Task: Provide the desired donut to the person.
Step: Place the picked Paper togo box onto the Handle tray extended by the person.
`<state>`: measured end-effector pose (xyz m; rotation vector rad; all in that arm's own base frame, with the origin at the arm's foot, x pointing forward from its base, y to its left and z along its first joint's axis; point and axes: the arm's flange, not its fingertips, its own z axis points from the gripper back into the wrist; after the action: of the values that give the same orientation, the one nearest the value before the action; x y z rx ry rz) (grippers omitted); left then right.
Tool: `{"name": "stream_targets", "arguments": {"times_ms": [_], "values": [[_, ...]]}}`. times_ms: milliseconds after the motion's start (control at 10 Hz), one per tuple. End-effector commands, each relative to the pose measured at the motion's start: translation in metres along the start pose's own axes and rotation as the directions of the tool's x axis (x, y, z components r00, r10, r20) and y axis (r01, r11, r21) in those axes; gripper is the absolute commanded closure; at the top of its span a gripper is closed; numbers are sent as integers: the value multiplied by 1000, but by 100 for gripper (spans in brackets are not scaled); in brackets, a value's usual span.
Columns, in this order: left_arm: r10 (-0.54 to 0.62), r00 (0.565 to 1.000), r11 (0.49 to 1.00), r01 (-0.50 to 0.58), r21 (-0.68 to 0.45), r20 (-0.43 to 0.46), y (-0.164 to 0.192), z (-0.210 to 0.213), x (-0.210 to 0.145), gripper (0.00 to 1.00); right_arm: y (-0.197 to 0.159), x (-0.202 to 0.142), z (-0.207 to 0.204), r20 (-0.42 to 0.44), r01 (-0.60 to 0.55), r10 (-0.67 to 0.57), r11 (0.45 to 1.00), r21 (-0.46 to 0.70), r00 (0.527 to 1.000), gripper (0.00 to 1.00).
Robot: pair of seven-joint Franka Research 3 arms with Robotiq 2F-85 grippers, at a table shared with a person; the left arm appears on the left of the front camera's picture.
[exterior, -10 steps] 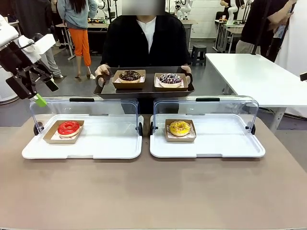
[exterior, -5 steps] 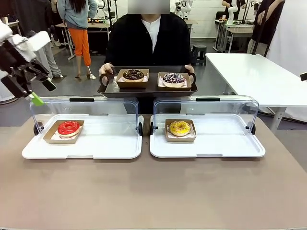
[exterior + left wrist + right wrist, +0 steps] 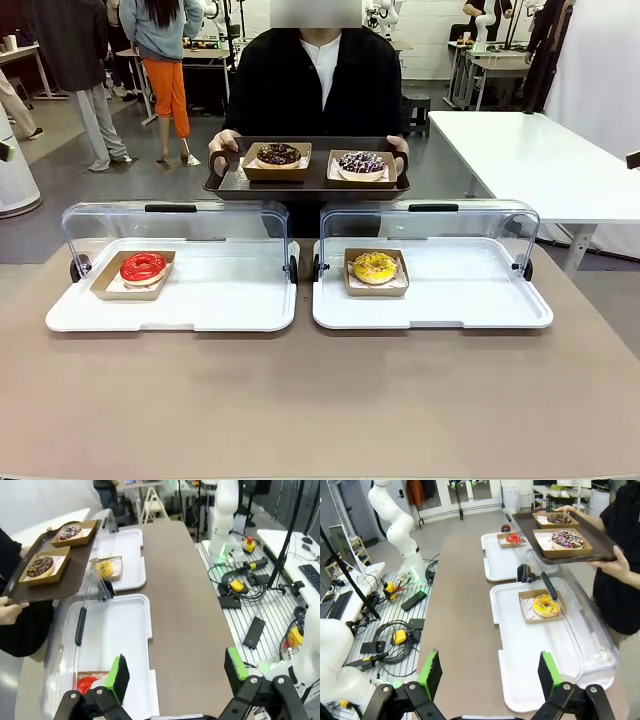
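Front view: the person (image 3: 310, 85) stands at the far edge of the tabletop (image 3: 320, 400), facing the robot, and holds a dark brown tray (image 3: 310, 183) level with both hands, its long axis parallel to that far edge. The tray carries two brown card boats side by side: the left one holds a chocolate donut (image 3: 278, 154), the right one a dark donut with white and purple sprinkles (image 3: 362, 162). Below the tray, two white serving trays lie side by side on the tabletop near its far edge, each with a clear hinged lid standing raised along its far side. The left white tray (image 3: 210, 300) holds a red glazed donut (image 3: 143, 267) in a card boat at its left end. The right white tray (image 3: 470, 300) holds a yellow donut (image 3: 375, 267) in a card boat at its left end, near the middle of the tabletop. Left wrist view: the left gripper (image 3: 177, 673) hangs above the left white tray and the tabletop's near area with its green-padded fingers (image 3: 118, 677) spread wide apart, nothing between them. Right wrist view: the right gripper (image 3: 491, 673) hangs above the tabletop beside the right white tray, fingers (image 3: 548, 672) likewise spread wide and empty.
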<state>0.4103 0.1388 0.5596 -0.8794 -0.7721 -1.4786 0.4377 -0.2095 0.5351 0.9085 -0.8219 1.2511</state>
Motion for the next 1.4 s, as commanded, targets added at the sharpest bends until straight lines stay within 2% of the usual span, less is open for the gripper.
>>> {"name": "stream_targets", "arguments": {"times_ms": [0,200,500,900,1000,1300], "values": [[-17,998,1000,15,23,56,27,18,-28,0,0,1,-3,10,-1,1,1000,-8,1000,0],[37,994,990,-51,132,104,21,28,-66,0,0,1,-3,10,-1,1,1000,-8,1000,0],[102,987,969,-126,214,120,13,32,-93,0,0,1,-3,10,-1,1,1000,-8,1000,0],[154,979,954,-183,236,133,10,29,-99,0,0,1,-3,10,-1,1,1000,-8,1000,0],[121,986,969,-142,203,111,11,36,-108,0,0,1,-3,10,-1,1,1000,-8,1000,0],[121,986,969,-142,203,111,11,36,-108,0,0,1,-3,10,-1,1,1000,-8,1000,0]]}}
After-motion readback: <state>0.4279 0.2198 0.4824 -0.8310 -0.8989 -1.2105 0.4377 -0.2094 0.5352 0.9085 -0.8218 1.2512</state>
